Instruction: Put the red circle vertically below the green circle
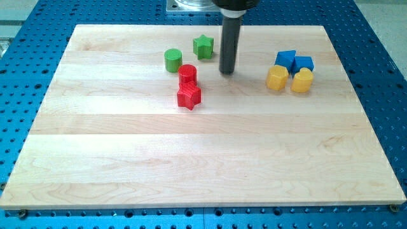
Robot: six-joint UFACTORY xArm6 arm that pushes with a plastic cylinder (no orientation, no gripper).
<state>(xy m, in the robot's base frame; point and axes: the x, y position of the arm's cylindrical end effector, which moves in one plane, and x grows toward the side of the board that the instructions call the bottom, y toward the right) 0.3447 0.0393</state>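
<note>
The red circle (187, 74) lies on the wooden board, just below and to the right of the green circle (173, 60); the two are close but apart. A red star (189, 96) touches the red circle from below. My tip (227, 72) rests on the board to the right of the red circle, with a clear gap between them, and below and right of a green star (203, 46).
Two blue blocks (286, 60) (304, 63) and two yellow blocks (277, 78) (302, 81) cluster at the view's right. The wooden board (191, 159) lies on a blue perforated table (32, 38).
</note>
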